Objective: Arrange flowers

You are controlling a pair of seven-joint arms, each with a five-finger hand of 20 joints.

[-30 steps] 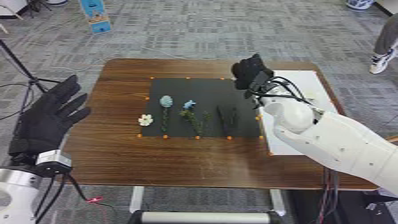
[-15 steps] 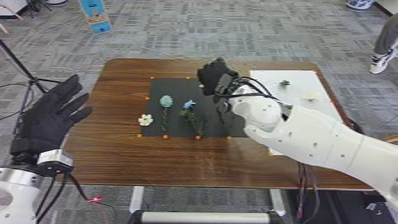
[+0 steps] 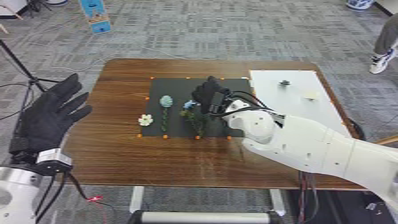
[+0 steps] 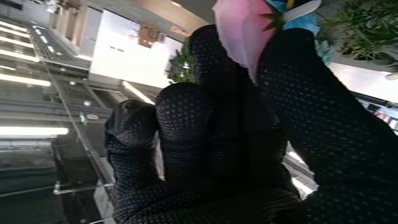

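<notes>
In the head view my right hand (image 3: pixel 209 95) is over the right part of the black mat (image 3: pixel 179 88), beside the blue flower (image 3: pixel 189 104) with its green stems. A pale blue bud-shaped flower (image 3: pixel 166 101) and a white blossom (image 3: pixel 146 120) lie farther left. My left hand (image 3: pixel 50 114) stands open off the table's left side. In the right wrist view, my right hand (image 4: pixel 200 192) has curled fingers; a pink petal (image 4: pixel 238 30) and blue petals (image 4: pixel 304 22) show at the gap between thumb and finger. Contact with them cannot be told.
A white board (image 3: pixel 306 112) at the right of the wooden table (image 3: pixel 115 165) bears a small green piece (image 3: pixel 284 83) and a cream-coloured piece (image 3: pixel 310 95). Orange markers edge the mat. The right forearm (image 3: pixel 302 135) crosses the table's right side.
My right hand has moved left and toward the near side, from beside the white board to the blue flower, uncovering the green piece. The left hand keeps still.
</notes>
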